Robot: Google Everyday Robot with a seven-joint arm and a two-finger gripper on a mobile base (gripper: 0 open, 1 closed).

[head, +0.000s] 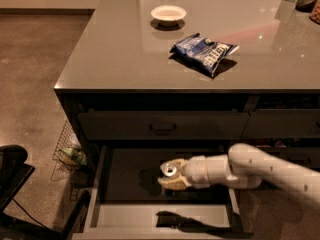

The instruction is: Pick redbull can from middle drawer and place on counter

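Counter point(115, 59) carries white bowl point(168, 14), blue chip bag point(204, 52) (gripper point(172, 176) in middle drawer point(129, 178)).

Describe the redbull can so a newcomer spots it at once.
Under the grey-brown counter, the middle drawer stands pulled open. Above its dark floor, the gripper on the white arm has its fingers around the redbull can. It is the only small cylinder with a shiny silver top; the blue chip bag and white bowl lie up on the counter.

High view looks down across counter point(120, 59) onto pincer point(169, 175) in middle drawer point(145, 217).
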